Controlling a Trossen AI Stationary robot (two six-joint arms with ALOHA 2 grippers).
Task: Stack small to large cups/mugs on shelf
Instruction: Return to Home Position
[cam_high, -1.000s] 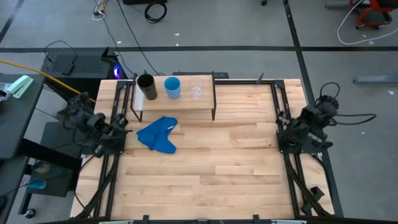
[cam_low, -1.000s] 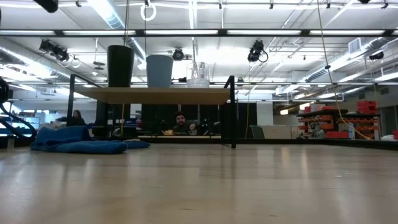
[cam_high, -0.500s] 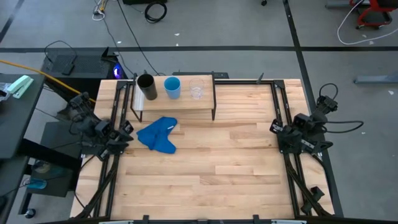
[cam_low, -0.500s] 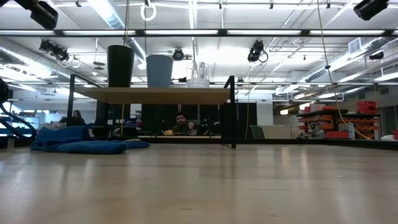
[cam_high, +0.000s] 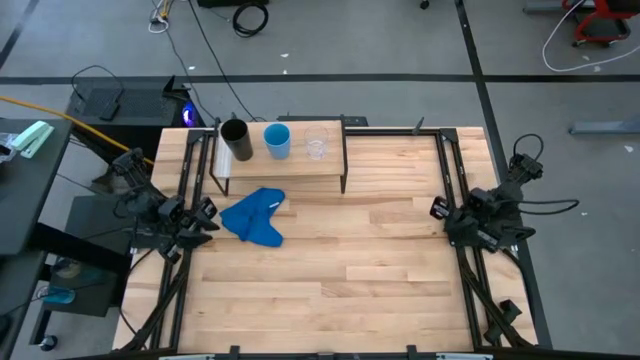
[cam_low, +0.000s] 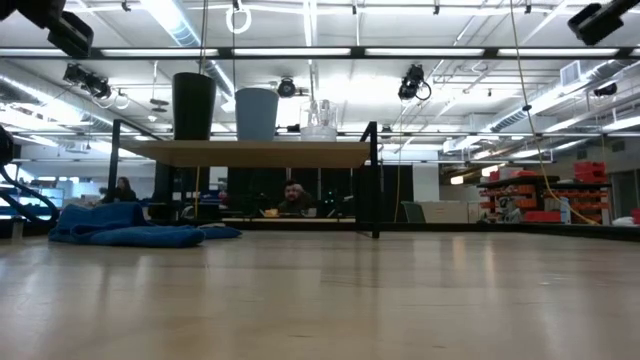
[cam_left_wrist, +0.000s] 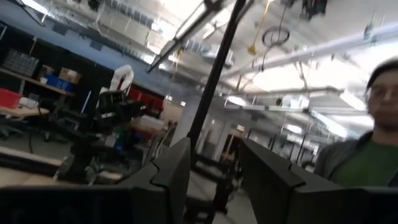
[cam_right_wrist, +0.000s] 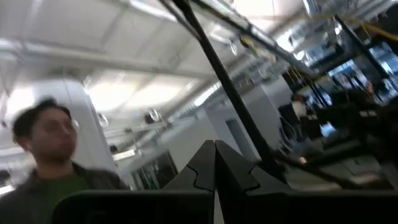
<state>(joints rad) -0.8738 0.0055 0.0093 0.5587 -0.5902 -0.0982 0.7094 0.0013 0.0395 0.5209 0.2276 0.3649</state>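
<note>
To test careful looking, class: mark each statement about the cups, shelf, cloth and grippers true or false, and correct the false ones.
1. The black cup, light blue cup and clear cup all stand on the shelf. True.
2. The black cup stands in the middle of the row. False: the light blue cup does.
3. The blue cloth lies on the shelf. False: it lies on the tabletop, in front of the shelf.
4. The left gripper and right gripper hold nothing. True.
5. The right gripper is open. False: its fingers are closed together; the left gripper is the open one.
</note>
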